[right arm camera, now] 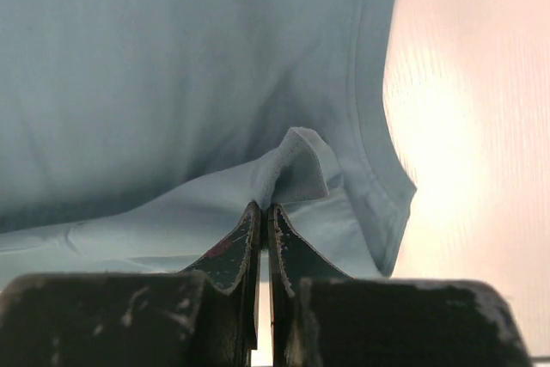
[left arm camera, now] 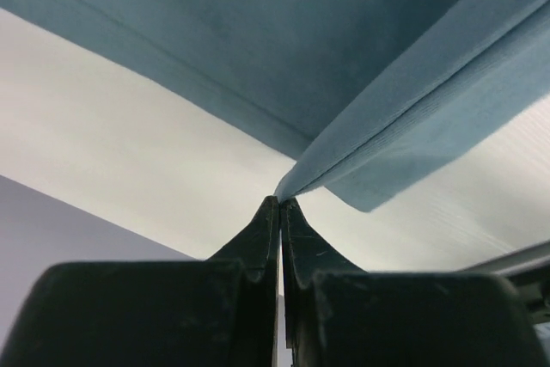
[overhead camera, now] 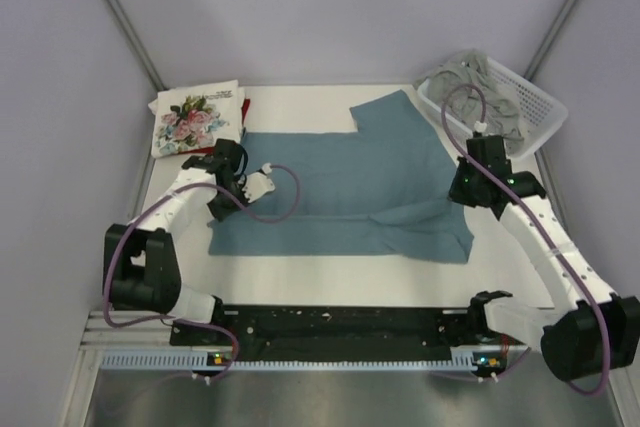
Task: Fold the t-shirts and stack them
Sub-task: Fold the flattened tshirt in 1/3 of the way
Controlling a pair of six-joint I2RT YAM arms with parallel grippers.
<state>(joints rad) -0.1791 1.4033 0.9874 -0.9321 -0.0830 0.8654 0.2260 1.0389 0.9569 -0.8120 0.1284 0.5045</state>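
The teal shirt [overhead camera: 340,177] lies spread across the middle of the table [overhead camera: 330,272], mostly flat, with one sleeve reaching toward the far side and its near-right part rumpled into a fold; the left gripper [left arm camera: 280,204] is at the shirt's left edge, its jaws pressed together on a pinched fold of teal cloth, which hangs lifted off the tabletop in the left wrist view; the right gripper [right arm camera: 265,209] is at the shirt's right edge, jaws likewise clamped tight on a small tuck of the cloth, just beside a curved, stitched edge of the same shirt; the floral shirt [overhead camera: 195,119] sits folded at the far left corner, resting on the red shirt [overhead camera: 245,109], of which only a strip shows along its right side; the grey shirt [overhead camera: 478,75] lies bunched in the basket [overhead camera: 545,107] at the far right corner, well apart from the folded pair.
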